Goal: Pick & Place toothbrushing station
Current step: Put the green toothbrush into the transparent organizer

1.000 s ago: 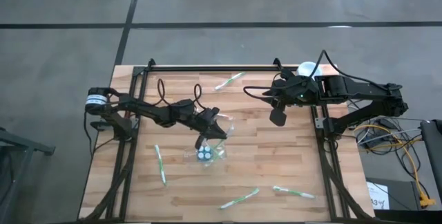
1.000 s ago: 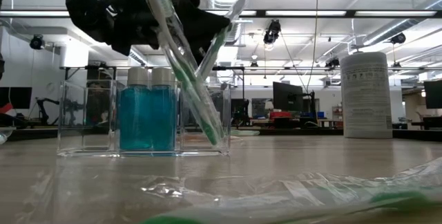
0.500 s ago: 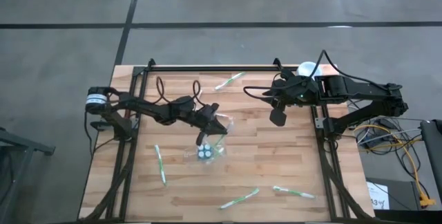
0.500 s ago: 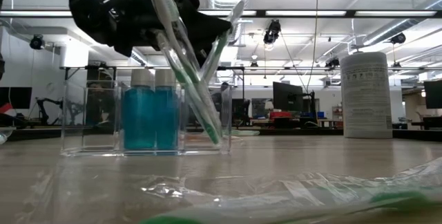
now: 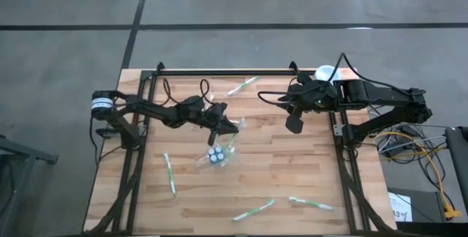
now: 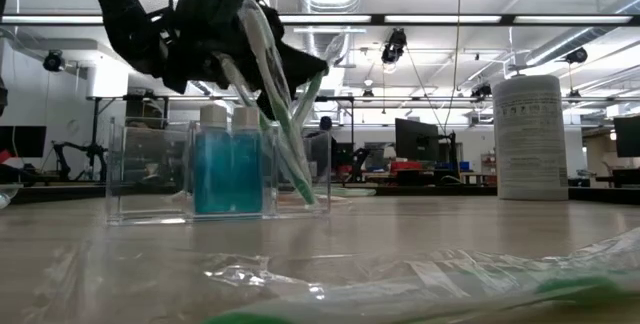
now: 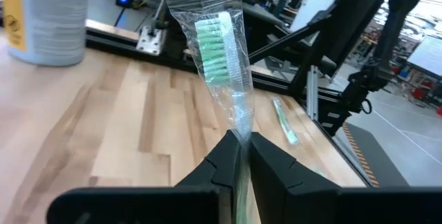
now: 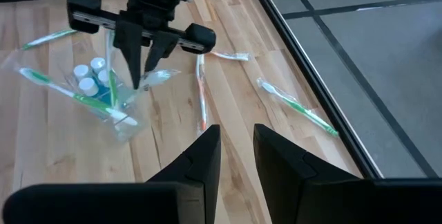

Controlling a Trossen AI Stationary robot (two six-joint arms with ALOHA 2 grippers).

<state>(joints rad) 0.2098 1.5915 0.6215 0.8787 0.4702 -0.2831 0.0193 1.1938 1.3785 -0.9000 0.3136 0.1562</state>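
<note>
A clear organizer (image 5: 215, 157) holding blue bottles (image 6: 230, 169) stands mid-table. Wrapped green toothbrushes lean in its end compartment (image 6: 300, 169). My left gripper (image 5: 224, 125) reaches in level from the table's left, just beyond the organizer's far side, and is shut on one wrapped toothbrush (image 7: 219, 51). My right gripper (image 5: 295, 124) hovers high at the far right, open, with nothing between its fingers (image 8: 200, 156). Loose wrapped toothbrushes lie flat at the far edge (image 5: 243, 85), near left (image 5: 170, 172) and near right (image 5: 254, 209), (image 5: 311, 203). My left gripper pinches the wrapped toothbrush's handle (image 7: 240, 124) between its two fingers, a little below the bristled head (image 7: 214, 41). The fingers lie level, across the handle. The brush leans steeply (image 6: 262, 64), head up, its lower end down inside the organizer's end compartment (image 6: 305, 192).
A white canister (image 5: 324, 72) stands at the far right, beside the right arm. Black frame rails (image 5: 219, 72) border the table's far and side edges. Crumpled clear wrapping (image 6: 400, 284) lies close in front of the low camera.
My left gripper has swung toward the table's far edge, still shut on the toothbrush. The brush has tipped further over, its lower end staying in the organizer. The organizer has shifted slightly with it.
</note>
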